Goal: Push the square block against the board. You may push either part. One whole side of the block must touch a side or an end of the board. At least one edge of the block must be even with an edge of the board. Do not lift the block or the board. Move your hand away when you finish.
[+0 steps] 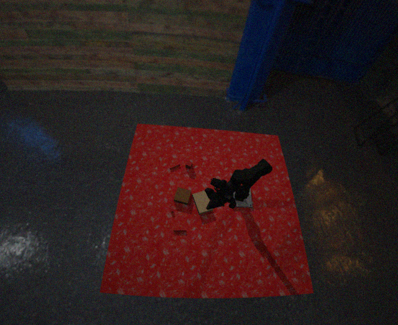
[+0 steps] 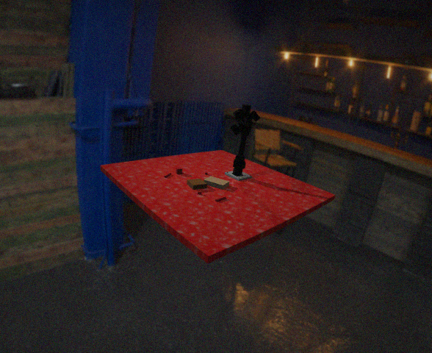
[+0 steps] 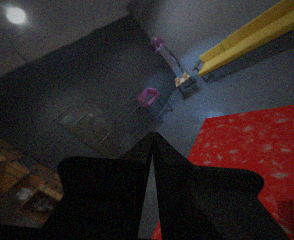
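Note:
A small brown square block [image 1: 182,195] [image 2: 197,184] lies on the red table top [image 1: 206,265] [image 2: 216,223]. A pale tan board [image 1: 200,202] [image 2: 217,182] lies right beside it, turned at a slight angle. I cannot tell if they touch. My black gripper [image 1: 210,203] [image 3: 152,136] is shut and empty. It hangs high above the table, over the board's right end as the top view shows it. In the exterior view the arm [image 2: 241,144] stands upright. The wrist view shows only a corner of the table, neither block nor board.
The arm's grey base plate [image 1: 247,204] [image 2: 238,176] sits right of the board. Small dark red bits [image 1: 174,168] [image 1: 180,231] [image 2: 220,198] lie around the block. A blue pillar [image 1: 252,52] [image 2: 102,114] stands behind the table.

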You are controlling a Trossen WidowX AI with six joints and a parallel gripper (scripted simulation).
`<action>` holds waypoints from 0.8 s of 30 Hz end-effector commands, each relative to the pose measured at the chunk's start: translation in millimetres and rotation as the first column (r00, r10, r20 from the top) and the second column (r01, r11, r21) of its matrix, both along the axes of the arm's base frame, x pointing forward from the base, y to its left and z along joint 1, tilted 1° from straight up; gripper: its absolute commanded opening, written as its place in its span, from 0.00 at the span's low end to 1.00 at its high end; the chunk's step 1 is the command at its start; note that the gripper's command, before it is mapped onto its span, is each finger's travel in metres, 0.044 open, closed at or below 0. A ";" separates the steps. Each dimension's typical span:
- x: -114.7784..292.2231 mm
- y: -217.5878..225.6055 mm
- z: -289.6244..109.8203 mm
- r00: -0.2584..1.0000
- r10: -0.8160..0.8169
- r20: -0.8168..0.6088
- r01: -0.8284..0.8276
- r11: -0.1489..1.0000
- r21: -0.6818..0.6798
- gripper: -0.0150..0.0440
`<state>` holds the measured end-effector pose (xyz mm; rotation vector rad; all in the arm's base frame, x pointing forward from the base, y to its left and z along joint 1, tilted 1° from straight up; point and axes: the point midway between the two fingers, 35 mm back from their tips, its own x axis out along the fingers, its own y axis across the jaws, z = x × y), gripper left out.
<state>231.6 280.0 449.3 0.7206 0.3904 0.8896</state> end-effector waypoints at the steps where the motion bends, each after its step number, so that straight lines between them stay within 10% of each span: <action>1: 22.8 -3.9 -26.6 0.995 -0.061 -0.073 0.057 0.997 -0.059 0.25; 24: 119.4 -96.4 -199.1 0.741 -0.504 -0.443 0.288 0.835 -0.468 0.25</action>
